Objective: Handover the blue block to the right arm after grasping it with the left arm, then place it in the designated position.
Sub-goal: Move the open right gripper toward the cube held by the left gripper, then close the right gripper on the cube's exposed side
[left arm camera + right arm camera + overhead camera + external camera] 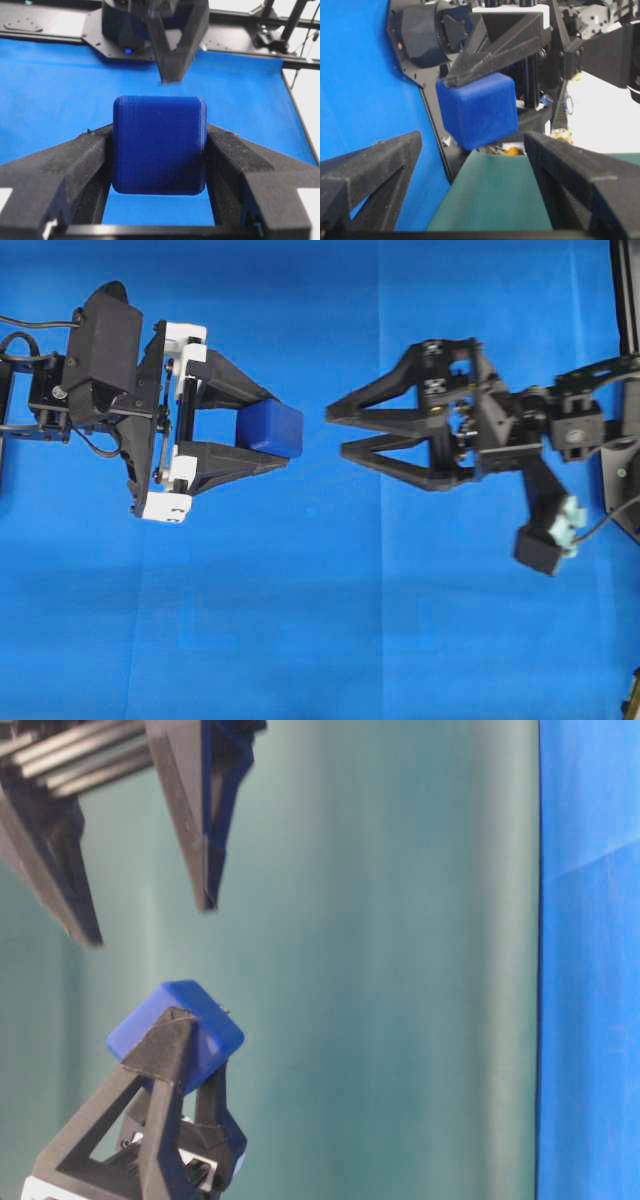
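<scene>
Blue block: a dark royal-blue cube with rounded edges and corners; the left wrist view shows fine layered ridges on its flat face. It is clamped between the 2 fingertips of the left gripper, above the blue cloth and not resting on it.

Left gripper: black triangular open-frame fingers with a rough, grainy surface, mounted on white brackets. The fingers press the block from 2 opposite sides, at 9 and 3 o'clock in the left wrist view, and the block projects a little beyond their tips.

Right gripper: black, of the same pointed open-frame form, with a pale mint-green part on its arm. Its 2 fingers are spread wide and hold nothing. In the overhead view its tips lie at 3 o'clock from the block, near it but apart. In the right wrist view the block sits at 12 o'clock between the 2 spread fingers, beyond their tips.

Cloth: smooth and matte, with faint creases. A plain green backdrop fills the table-level view.
</scene>
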You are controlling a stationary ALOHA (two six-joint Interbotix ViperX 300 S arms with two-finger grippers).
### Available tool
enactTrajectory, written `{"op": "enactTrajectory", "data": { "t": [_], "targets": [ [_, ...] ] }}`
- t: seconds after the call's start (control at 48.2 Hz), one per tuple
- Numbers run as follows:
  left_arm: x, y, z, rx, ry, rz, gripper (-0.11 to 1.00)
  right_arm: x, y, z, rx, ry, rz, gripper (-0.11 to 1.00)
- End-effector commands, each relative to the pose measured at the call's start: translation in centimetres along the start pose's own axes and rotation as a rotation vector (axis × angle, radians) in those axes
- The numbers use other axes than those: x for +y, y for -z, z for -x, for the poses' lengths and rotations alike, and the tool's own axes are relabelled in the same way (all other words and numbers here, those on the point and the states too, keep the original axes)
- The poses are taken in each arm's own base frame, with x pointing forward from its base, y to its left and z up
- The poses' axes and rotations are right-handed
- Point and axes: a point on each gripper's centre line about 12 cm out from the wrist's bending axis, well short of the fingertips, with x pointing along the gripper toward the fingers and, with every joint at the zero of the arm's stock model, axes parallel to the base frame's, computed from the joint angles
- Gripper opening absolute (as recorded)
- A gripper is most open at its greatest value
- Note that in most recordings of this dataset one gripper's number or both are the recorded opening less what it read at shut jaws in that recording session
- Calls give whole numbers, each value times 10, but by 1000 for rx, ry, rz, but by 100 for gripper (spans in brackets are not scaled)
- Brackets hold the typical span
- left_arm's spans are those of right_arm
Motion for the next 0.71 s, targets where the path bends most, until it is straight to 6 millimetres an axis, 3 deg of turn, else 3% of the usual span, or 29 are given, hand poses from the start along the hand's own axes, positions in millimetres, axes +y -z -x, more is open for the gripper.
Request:
{"op": "enactTrajectory", "data": {
  "t": [0.0,0.374,0.685],
  "targets": [
    [-3,-14,3,-45,9,2,47,-14,-5,-7,-16,29,15,95],
    [-5,-15,3,-48,14,5,47,-22,-3,-46,-9,19,38,95],
    [-7,-16,2,-50,19,4,47,-26,-2,-60,4,18,49,95]
  ]
}}
